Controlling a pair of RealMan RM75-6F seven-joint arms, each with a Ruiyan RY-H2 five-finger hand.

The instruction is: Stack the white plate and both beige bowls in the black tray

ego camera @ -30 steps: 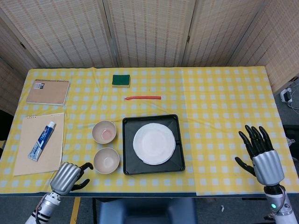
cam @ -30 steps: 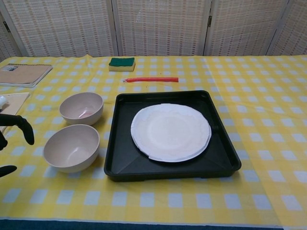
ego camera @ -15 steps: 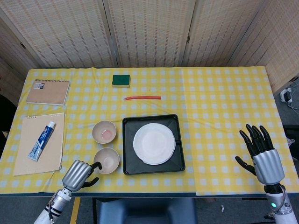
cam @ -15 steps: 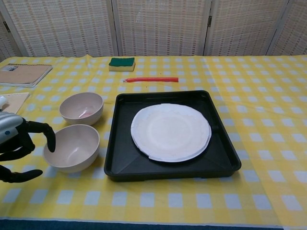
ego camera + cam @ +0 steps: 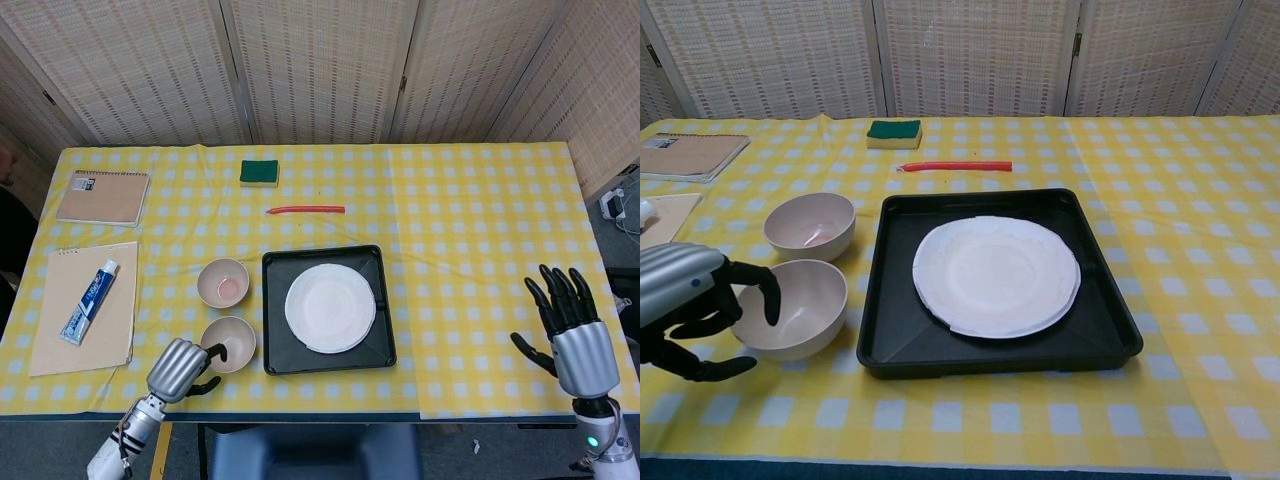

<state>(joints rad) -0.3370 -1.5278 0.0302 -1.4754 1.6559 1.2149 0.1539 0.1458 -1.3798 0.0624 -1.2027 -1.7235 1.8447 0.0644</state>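
Tray: the black tray [image 5: 329, 310] sits at lower centre of the frame.
Plate: the white plate [image 5: 330, 307] lies flat inside that tray.
Bowls: the near beige bowl [image 5: 229, 343] and the far beige bowl [image 5: 223, 282] stand upright, just left of the tray.
Left hand: your left hand [image 5: 178, 369], lower left, has its dark fingers [image 5: 755, 288] curled over the near bowl's rim, the thumb below; whether it grips cannot be told.
Right hand: your right hand [image 5: 573, 330], lower right, is spread and holds nothing.
Surroundings: green sponge [image 5: 259, 172], red pen [image 5: 306, 210], toothpaste [image 5: 90, 301] on the pad [image 5: 52, 340].
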